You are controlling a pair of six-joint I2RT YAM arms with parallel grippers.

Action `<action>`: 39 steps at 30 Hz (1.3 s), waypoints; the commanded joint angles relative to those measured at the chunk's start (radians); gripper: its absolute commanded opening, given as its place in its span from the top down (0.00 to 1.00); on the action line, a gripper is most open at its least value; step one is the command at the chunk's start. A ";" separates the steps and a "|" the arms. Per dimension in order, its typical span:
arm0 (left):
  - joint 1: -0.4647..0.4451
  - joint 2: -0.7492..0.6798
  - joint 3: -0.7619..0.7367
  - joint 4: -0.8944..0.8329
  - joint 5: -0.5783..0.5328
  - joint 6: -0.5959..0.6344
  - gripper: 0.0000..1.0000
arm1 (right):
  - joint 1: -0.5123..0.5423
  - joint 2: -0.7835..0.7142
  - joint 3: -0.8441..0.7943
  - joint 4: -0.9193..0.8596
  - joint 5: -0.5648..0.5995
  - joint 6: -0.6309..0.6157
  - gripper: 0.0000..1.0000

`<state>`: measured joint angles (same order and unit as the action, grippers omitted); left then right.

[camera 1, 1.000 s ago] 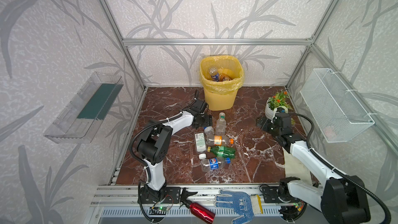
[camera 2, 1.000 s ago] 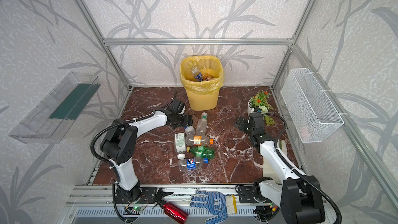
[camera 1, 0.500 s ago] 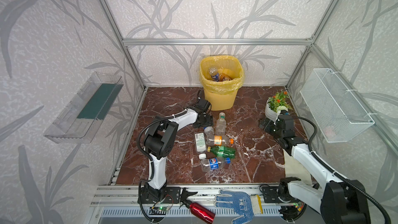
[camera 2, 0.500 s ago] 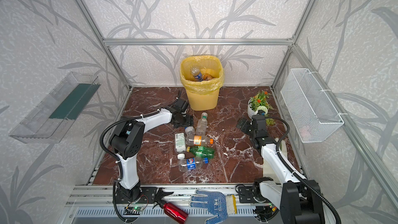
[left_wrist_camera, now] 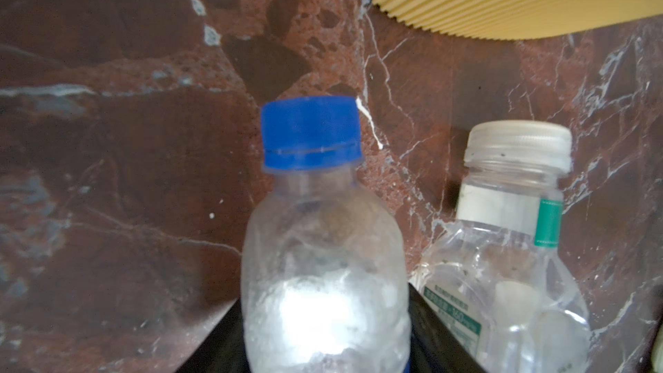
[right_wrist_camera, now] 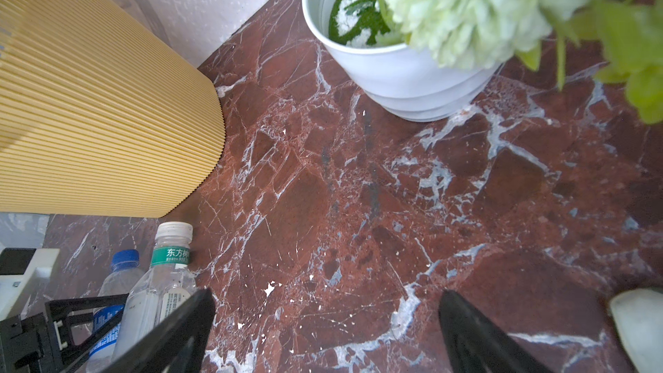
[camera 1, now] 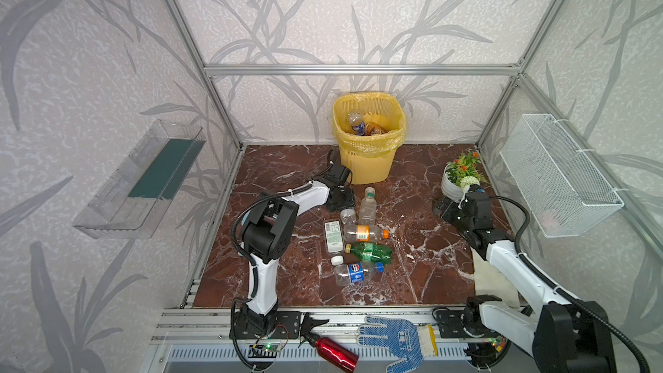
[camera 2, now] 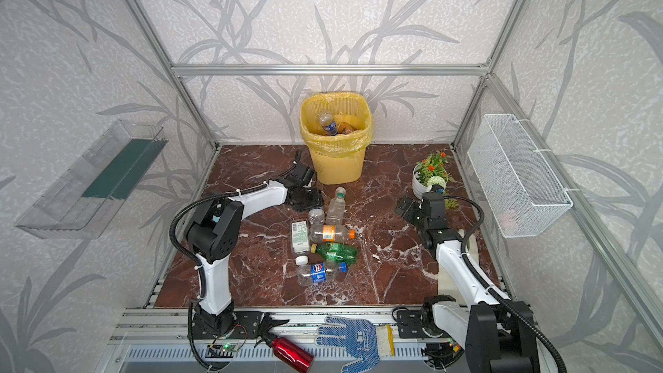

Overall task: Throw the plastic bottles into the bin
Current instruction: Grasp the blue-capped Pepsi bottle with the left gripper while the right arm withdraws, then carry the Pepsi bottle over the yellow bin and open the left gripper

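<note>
**Spotter:** Just beyond your left gripper point(camera 1: 341, 202), in a top view, stands the bin point(camera 1: 369, 168), with bottles point(camera 1: 357, 125) inside.
**Second:** Left wrist view?
**Spotter:** You're clamped on the blue-capped bottle point(left_wrist_camera: 323, 263).
**Second:** Right wrist?
**Spotter:** Your right gripper point(right_wrist_camera: 326, 303) gapes wide over marble floor point(right_wrist_camera: 358, 191).

Left wrist cam: blue-cap bottle point(left_wrist_camera: 315, 231) soft-focus, body cut off at frame edge; only slivers of left claw point(left_wrist_camera: 323, 297) fingers in frame. Both top views: claw body covers that bottle's cap end. Bin point(camera 1: 369, 168) contents mostly hidden below rim. Right wrist cam: flowers point(right_wrist_camera: 466, 5) blurred.
</note>
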<state>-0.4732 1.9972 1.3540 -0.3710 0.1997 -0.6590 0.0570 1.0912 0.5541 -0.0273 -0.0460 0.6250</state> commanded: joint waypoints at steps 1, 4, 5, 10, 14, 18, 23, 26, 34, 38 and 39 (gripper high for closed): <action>0.010 -0.014 -0.006 0.025 0.010 -0.025 0.44 | -0.008 -0.020 -0.011 0.006 -0.005 0.006 0.02; 0.016 -0.038 -0.032 0.059 0.010 -0.041 0.49 | -0.009 -0.020 -0.010 0.006 -0.006 0.006 0.02; 0.018 -0.049 -0.042 0.075 0.009 -0.044 0.51 | -0.009 -0.019 -0.010 0.007 -0.008 0.006 0.02; 0.034 -0.124 -0.099 0.144 0.002 -0.059 0.65 | -0.013 -0.014 0.001 0.009 -0.017 0.006 0.02; 0.061 -0.222 -0.135 0.172 -0.014 -0.063 0.66 | -0.014 -0.010 0.011 0.006 -0.019 0.006 0.02; 0.115 -0.387 -0.155 0.158 -0.070 -0.018 0.66 | -0.016 -0.007 0.026 0.007 -0.023 0.006 0.02; 0.198 -0.629 -0.122 0.209 -0.187 0.108 0.62 | -0.017 0.007 0.043 0.010 -0.036 0.006 0.02; 0.211 -0.714 -0.014 0.206 -0.267 0.229 0.59 | -0.017 0.014 0.047 0.019 -0.045 0.006 0.02; 0.207 -0.732 0.171 0.507 -0.227 0.302 0.58 | -0.017 -0.009 0.066 0.003 -0.055 0.035 0.03; 0.176 -0.512 0.369 0.399 -0.100 0.224 0.53 | -0.017 -0.052 0.076 -0.013 -0.050 0.036 0.03; 0.156 -0.419 0.467 0.326 -0.043 0.218 0.51 | -0.017 -0.057 0.077 -0.011 -0.056 0.041 0.04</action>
<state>-0.2844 1.3994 1.7191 0.0521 0.0261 -0.4152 0.0437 1.0679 0.5957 -0.0326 -0.0959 0.6575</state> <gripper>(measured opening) 0.484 0.962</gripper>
